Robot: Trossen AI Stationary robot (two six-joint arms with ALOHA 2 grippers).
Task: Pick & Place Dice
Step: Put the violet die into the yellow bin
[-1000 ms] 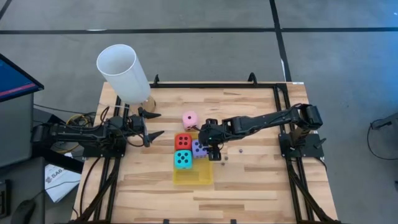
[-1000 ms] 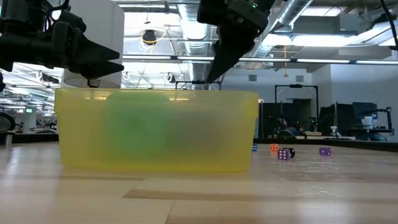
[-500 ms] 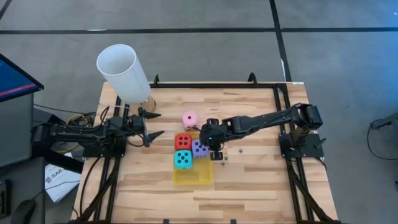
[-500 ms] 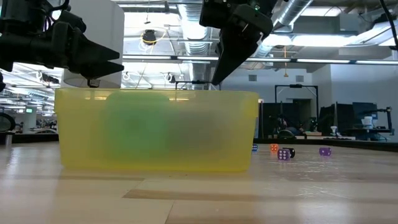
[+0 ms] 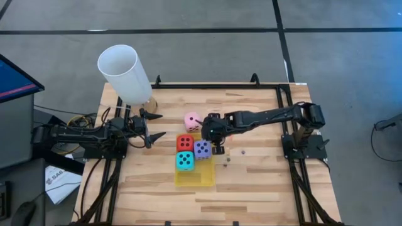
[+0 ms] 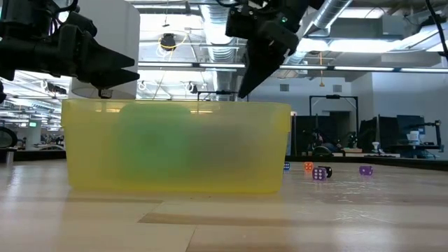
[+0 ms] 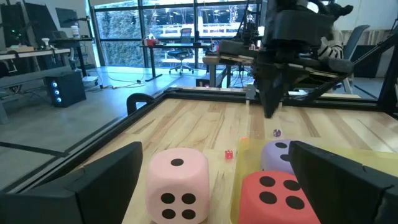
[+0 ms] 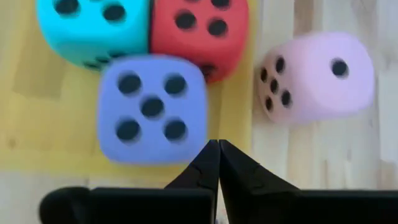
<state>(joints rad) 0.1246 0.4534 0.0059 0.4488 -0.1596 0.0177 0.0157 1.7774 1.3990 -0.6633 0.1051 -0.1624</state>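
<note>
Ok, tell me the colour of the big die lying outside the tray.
Pink die, clearest in the right wrist view.

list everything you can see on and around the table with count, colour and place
big foam dice with dark pips: four; red die, cyan die and purple die in the tray, pink die on the wood beyond the tray
flat yellow rectangular tray: one, translucent yellow, mid-table
tiny bead-sized coloured dice: several, orange, purple and blue, scattered on the wood to the right of the tray
white cylinder tube: one, at the table's far left corner
wooden table: one, pale planks, black frame
left gripper: open, waiting at the table's left edge
right gripper: shut, empty, above the tray's edge beside the purple die
</note>
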